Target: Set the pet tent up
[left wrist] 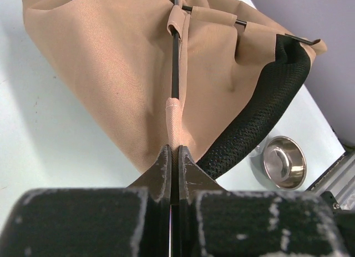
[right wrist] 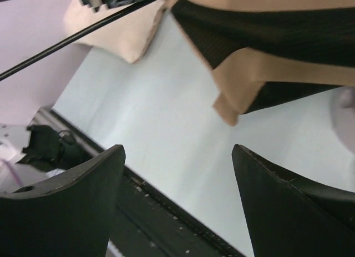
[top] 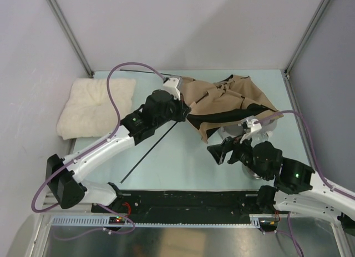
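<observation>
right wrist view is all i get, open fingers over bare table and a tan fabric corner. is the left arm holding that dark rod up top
Observer: Yes. The left gripper is shut on the thin pole, right where it enters a fabric sleeve of the pet tent.
Operator: is the tent standing
Observer: No. From the top camera it lies crumpled toward the far right of the table.
Operator: anything near my arm
Observer: A steel bowl sits beside the tent's black mesh edge; from above, the right arm covers most of it.
</observation>
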Robot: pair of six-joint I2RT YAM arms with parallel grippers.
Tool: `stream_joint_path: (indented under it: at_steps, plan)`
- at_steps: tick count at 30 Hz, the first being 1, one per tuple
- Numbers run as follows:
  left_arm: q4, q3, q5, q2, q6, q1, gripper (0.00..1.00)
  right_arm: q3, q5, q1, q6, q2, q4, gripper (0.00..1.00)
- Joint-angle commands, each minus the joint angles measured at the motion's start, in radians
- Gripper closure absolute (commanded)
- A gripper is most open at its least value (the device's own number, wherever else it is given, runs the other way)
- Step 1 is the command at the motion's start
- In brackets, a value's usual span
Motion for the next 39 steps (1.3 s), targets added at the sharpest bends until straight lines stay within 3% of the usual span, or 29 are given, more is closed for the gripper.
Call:
stream_joint_path:
  at_steps: [1, 5, 9, 16, 22, 26, 33, 39]
  plan:
    - [0.095, -0.003, 0.012, 0.015, -0.055, -0.004, 1.00, 0.023, -0.254, -0.030, 0.120, 0.042, 0.090, 0.16]
    - [0.121, 0.005, 0.010, 0.054, -0.089, -0.005, 1.00, -0.022, -0.433, -0.052, 0.284, 0.061, 0.224, 0.16]
    - [0.167, 0.014, -0.030, 0.111, -0.102, -0.019, 1.00, -0.072, -0.463, -0.057, 0.479, 0.070, 0.363, 0.16]
    - [0.183, 0.089, -0.117, 0.211, -0.103, -0.040, 1.00, -0.073, -0.400, -0.035, 0.710, 0.182, 0.489, 0.20]
    - [0.196, 0.130, -0.154, 0.239, -0.117, -0.041, 1.00, -0.014, -0.233, 0.027, 0.869, 0.286, 0.349, 0.26]
    - [0.201, 0.143, -0.158, 0.253, -0.126, -0.041, 1.00, 0.004, -0.152, 0.070, 0.900, 0.336, 0.329, 0.26]
    - [0.220, 0.141, -0.166, 0.272, -0.133, -0.048, 1.00, 0.019, -0.176, 0.090, 0.860, 0.421, 0.468, 0.28]
    - [0.225, 0.163, -0.163, 0.291, -0.139, -0.050, 1.00, 0.020, -0.172, 0.096, 0.871, 0.433, 0.486, 0.34]
